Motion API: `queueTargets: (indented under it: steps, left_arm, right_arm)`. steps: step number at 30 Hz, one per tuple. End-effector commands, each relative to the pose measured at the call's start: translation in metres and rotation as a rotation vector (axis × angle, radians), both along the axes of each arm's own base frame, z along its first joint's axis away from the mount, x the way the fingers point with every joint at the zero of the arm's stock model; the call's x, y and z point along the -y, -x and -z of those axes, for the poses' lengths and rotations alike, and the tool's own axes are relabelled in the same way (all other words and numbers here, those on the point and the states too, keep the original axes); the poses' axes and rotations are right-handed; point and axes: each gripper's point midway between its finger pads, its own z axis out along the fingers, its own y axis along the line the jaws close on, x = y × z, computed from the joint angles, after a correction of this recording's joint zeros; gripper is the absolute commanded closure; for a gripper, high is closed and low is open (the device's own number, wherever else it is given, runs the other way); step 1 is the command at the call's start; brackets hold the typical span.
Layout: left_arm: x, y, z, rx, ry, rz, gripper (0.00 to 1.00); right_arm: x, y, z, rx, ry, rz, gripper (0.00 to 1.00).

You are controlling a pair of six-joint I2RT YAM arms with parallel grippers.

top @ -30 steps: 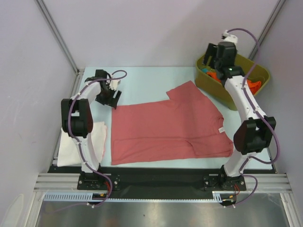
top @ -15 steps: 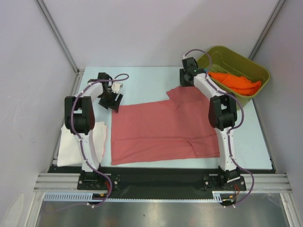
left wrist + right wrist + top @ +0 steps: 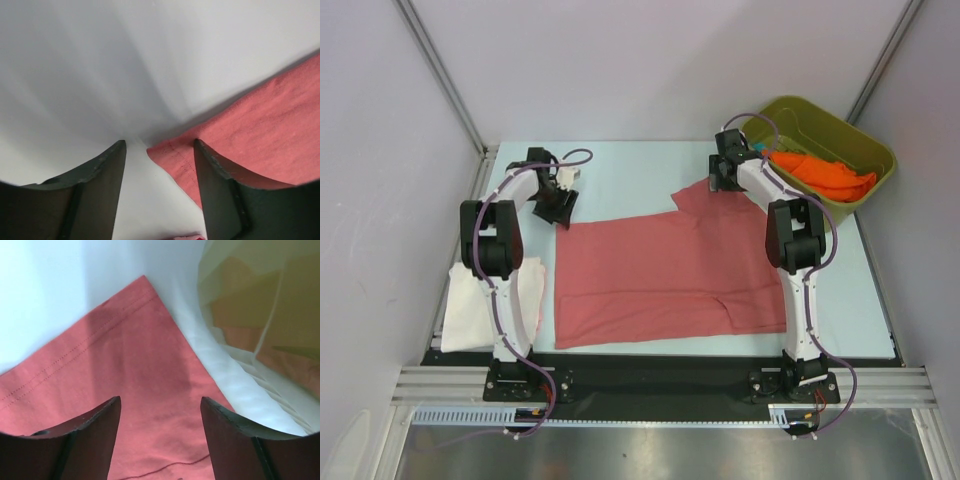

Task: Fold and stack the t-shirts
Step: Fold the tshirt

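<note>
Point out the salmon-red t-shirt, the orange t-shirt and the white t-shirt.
salmon-red t-shirt point(image 3: 670, 275), top external view, middle of its flat body.
orange t-shirt point(image 3: 820, 175), top external view, middle of the bunched cloth.
white t-shirt point(image 3: 465, 310), top external view, its uncovered left part.

T-shirts, three sure: one salmon-red t-shirt point(image 3: 670, 275), one white t-shirt point(image 3: 470, 305), one orange t-shirt point(image 3: 825, 175). Teal cloth point(image 3: 760, 150): one scrap, can't tell if it's a shirt. Bins: one olive-green bin point(image 3: 840, 122). Surface point(image 3: 620, 165): one. My arms: two, left arm point(image 3: 490, 240) and right arm point(image 3: 798, 240). My tools: two, one per arm, left tool point(image 3: 558, 208) and right tool point(image 3: 718, 180), two fingers each.
</note>
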Motion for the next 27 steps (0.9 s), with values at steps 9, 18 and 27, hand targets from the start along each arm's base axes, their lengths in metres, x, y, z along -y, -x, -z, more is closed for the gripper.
queueTargets:
  steps: [9,18,27]
  left_arm:
    - [0.039,0.02,0.001,-0.06,0.131,0.081,0.85]
    - [0.024,0.021,-0.027,0.004,0.121,0.058,1.0]
    - [-0.019,0.035,-0.032,0.039,-0.003,0.03,1.0]
  right_arm:
    - [-0.007,0.031,0.051,-0.168,-0.063,-0.012,0.3]
    - [-0.017,0.049,0.06,-0.227,-0.071,-0.033,0.32]
    - [-0.052,0.036,0.012,-0.099,-0.071,-0.088,0.26]
